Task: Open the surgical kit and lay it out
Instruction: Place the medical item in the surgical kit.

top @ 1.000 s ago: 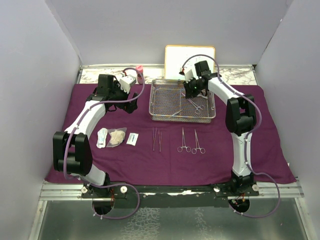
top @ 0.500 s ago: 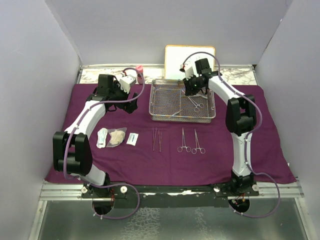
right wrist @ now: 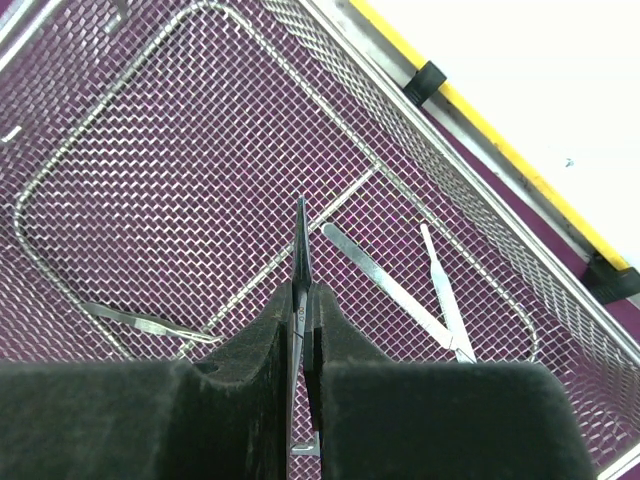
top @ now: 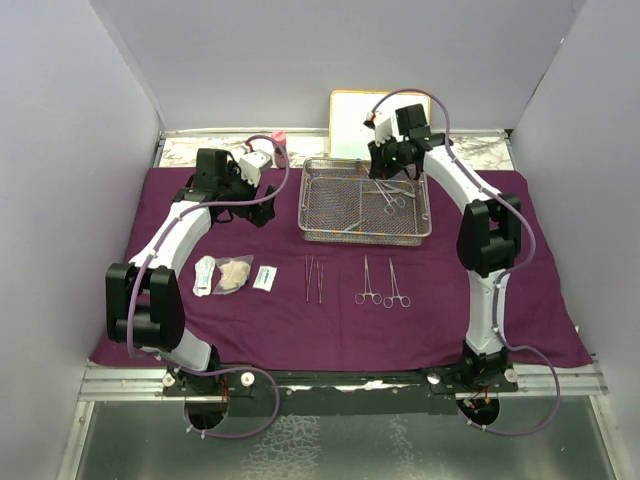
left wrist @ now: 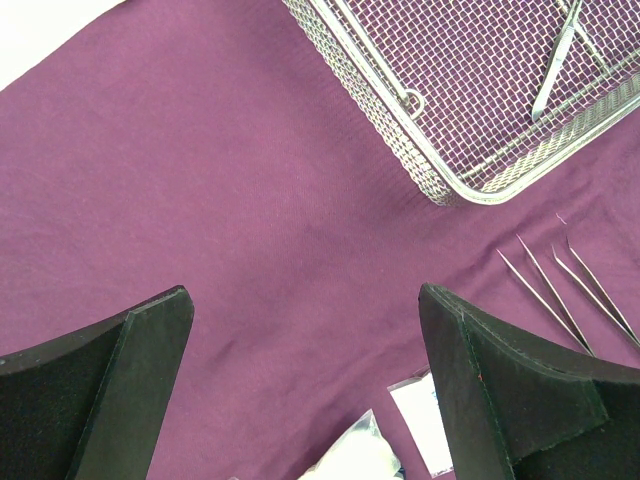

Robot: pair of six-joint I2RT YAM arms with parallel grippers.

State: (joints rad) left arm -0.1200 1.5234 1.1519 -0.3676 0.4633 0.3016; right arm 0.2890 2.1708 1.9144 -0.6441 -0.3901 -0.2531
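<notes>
My right gripper point(right wrist: 305, 300) pinches a slim steel instrument point(right wrist: 301, 235) over the rectangular silver wire-mesh tray point(right wrist: 120, 130); my left gripper point(left wrist: 305, 295) gapes wide, empty.

1. My left arm point(top: 185, 230) bends at the elbow and reaches forward on the left side.
2. My left gripper point(left wrist: 305, 340) points down, jaws spread wide, holding nothing.
3. My right arm point(top: 487, 240) stretches far forward.
4. My right gripper point(right wrist: 303, 300) is pinched tight on a slim steel instrument point(right wrist: 301, 235).
</notes>
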